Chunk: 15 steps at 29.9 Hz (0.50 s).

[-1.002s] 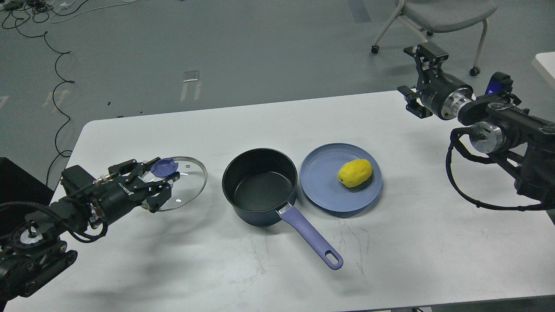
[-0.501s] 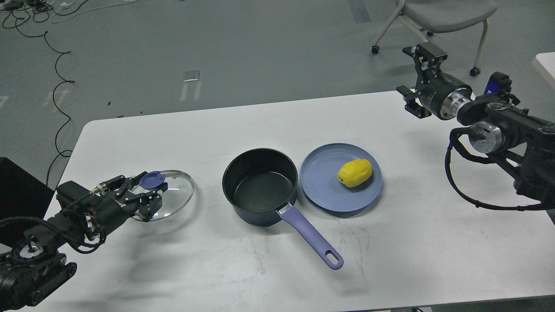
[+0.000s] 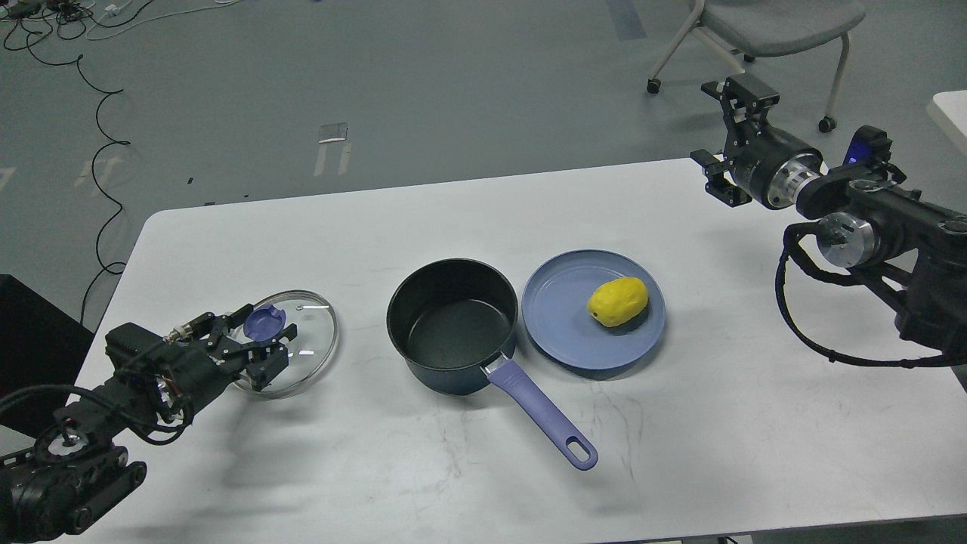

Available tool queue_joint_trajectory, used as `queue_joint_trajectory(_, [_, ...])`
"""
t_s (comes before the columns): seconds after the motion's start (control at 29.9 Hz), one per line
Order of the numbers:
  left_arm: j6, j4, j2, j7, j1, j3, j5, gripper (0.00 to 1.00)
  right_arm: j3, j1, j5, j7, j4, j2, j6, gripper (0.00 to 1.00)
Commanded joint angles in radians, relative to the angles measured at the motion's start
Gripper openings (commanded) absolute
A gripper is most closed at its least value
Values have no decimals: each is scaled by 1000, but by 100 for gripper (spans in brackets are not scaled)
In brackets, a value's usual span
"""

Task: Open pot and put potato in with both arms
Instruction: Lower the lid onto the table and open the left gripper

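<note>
Potato [image 3: 618,301] on plate [image 3: 559,332], likely firm, rounded, slippery; grasp advised across narrow middle; left gripper [image 3: 261,344] fingers opening around lid [image 3: 310,351] knob near counter [image 3: 453,468] left edge; right gripper [image 3: 725,136] fingers apart.

left hand [image 3: 261,346] carried glass lid [image 3: 302,340] leftward, lower; lid now flat on table nearer its edge

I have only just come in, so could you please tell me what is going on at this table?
The left gripper is at the knob of the glass lid, low at the table's left side. The pot stands open and empty. The potato lies on the blue plate beside it. The right gripper hangs above the far right corner, jaws open, holding nothing.
</note>
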Motion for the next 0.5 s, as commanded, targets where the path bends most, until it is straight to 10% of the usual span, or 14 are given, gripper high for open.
queue_joint_trajectory(0.0, [0, -1, -1, 0, 5, 1, 1, 97, 0, 0, 0, 0, 0, 0, 2, 100])
queue_joint_trajectory(0.47, [0, -14, 38, 0, -165, -3, -540, 98, -242, 199, -439, 86, 18, -5, -37, 96])
